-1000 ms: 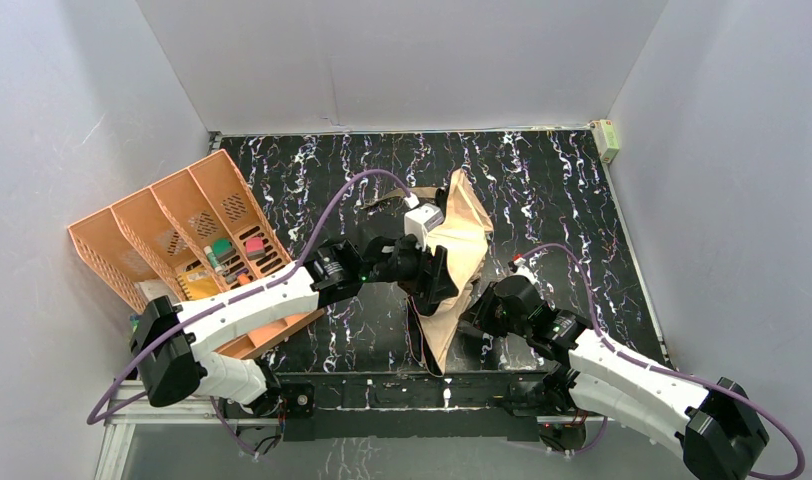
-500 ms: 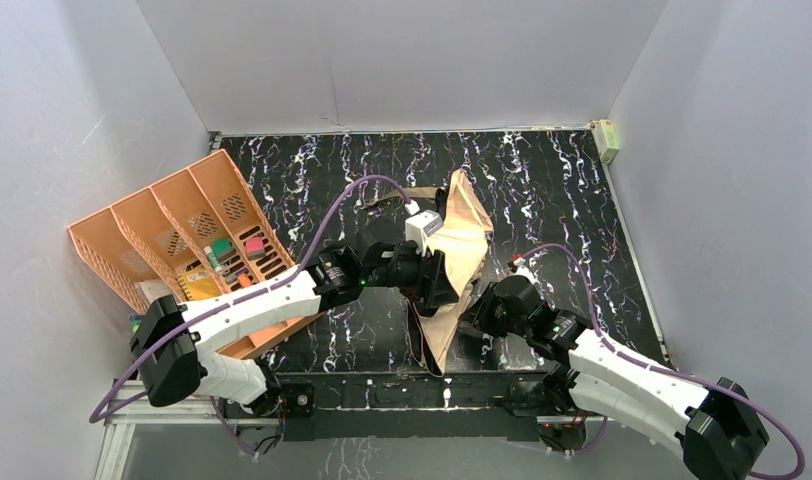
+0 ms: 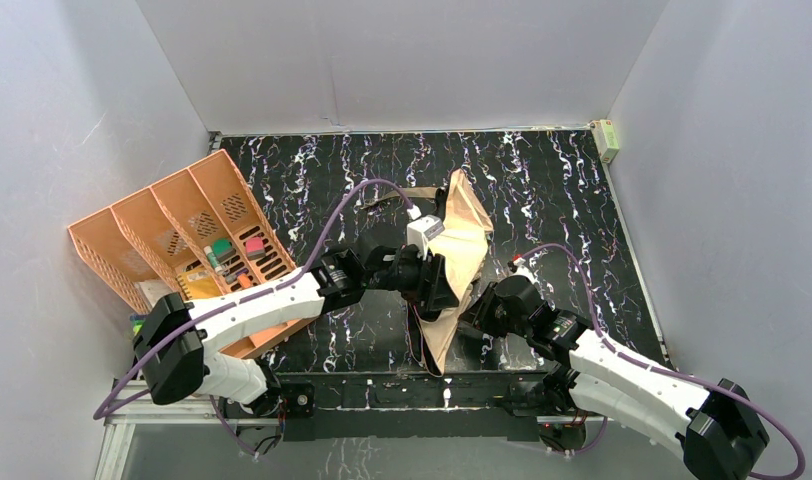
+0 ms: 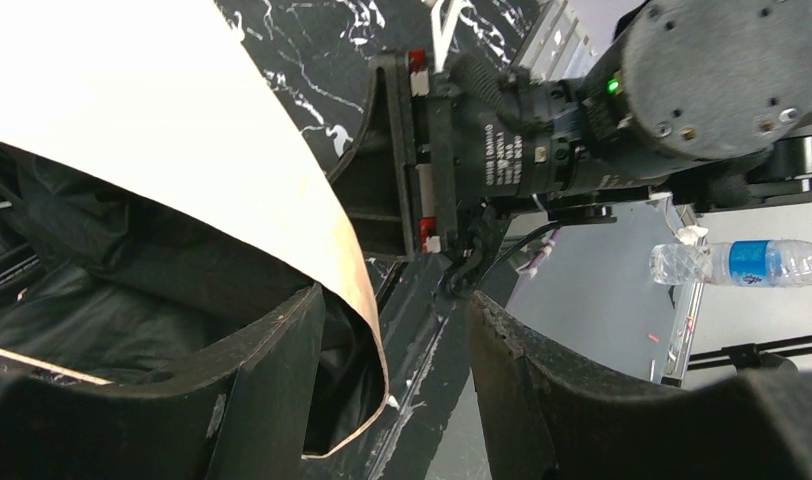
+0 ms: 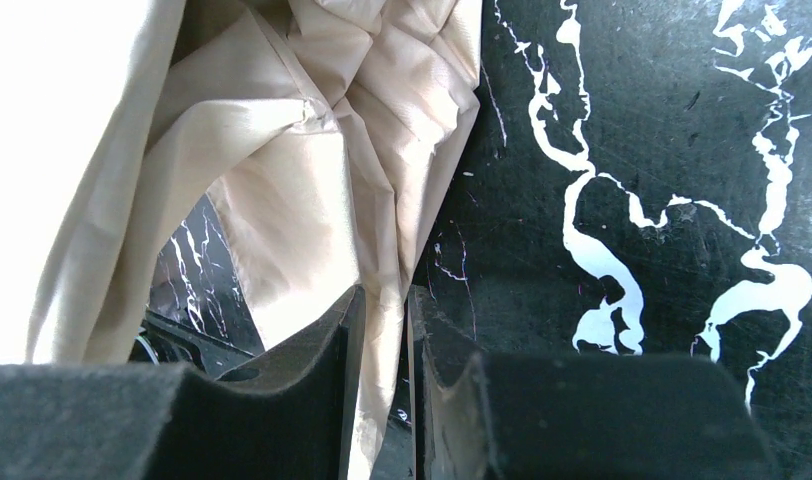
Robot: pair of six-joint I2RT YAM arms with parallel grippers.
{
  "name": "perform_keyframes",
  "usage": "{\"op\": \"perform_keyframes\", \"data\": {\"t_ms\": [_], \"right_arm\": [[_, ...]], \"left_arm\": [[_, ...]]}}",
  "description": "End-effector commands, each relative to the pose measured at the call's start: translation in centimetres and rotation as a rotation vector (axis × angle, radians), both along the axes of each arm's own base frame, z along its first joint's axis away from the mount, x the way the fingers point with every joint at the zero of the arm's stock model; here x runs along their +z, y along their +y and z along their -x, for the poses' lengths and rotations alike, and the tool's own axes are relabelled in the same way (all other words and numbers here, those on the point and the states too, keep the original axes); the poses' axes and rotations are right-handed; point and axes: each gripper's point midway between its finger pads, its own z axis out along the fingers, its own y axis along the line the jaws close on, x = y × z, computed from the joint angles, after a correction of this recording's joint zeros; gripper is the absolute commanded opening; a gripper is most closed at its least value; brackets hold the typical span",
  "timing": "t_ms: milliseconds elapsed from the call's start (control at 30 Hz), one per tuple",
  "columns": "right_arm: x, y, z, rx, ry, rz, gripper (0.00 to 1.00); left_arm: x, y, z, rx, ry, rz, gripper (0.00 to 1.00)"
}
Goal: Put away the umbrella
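The umbrella [image 3: 465, 225] lies half collapsed in the middle of the table, tan outside and black inside. My left gripper [image 3: 440, 287] reaches in from the left at its near part. In the left wrist view this gripper [image 4: 394, 300] stands open, with the canopy's tan edge [image 4: 357, 290] hanging beside the left finger [image 4: 272, 380] and the black lining [image 4: 132, 270] behind it. My right gripper [image 3: 478, 312] comes in from the right. In the right wrist view it [image 5: 382, 295] is shut on a fold of the tan canopy [image 5: 312, 150].
An orange desk organizer [image 3: 182, 230] with small items stands at the left edge. A small pale box [image 3: 606, 140] sits at the far right corner. White walls enclose the table. My right arm [image 4: 622, 110] is close in front of the left gripper. A water bottle [image 4: 732, 262] lies beyond the table's edge.
The left gripper has slid a little toward the near edge along the canopy and its jaws have narrowed somewhat. The right arm and its grip have not moved.
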Motion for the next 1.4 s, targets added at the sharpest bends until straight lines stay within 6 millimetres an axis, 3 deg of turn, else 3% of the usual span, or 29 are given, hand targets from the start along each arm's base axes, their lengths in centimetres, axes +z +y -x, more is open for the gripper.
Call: {"op": "perform_keyframes", "data": {"t_ms": [0, 500, 1100, 1267, 1367], "right_arm": [[1.3, 0.7, -0.6, -0.003, -0.038, -0.039, 0.31], [1.5, 0.7, -0.7, -0.004, -0.041, -0.042, 0.31], [9.1, 3.2, -2.0, 0.052, -0.157, -0.162, 0.29], [10.2, 3.9, -2.3, 0.057, -0.166, -0.204, 0.27], [10.1, 3.9, -2.3, 0.056, -0.165, -0.201, 0.27]], "left_arm": [[-0.5, -0.1, 0.6, -0.019, 0.015, 0.007, 0.52], [-1.8, -0.6, 1.0, -0.035, 0.04, 0.001, 0.51], [-2.4, -0.5, 0.8, -0.018, 0.034, -0.013, 0.51], [-2.5, -0.1, 1.1, -0.018, 0.041, -0.013, 0.49], [-2.5, 0.1, 1.2, -0.015, 0.041, -0.011, 0.43]]}}
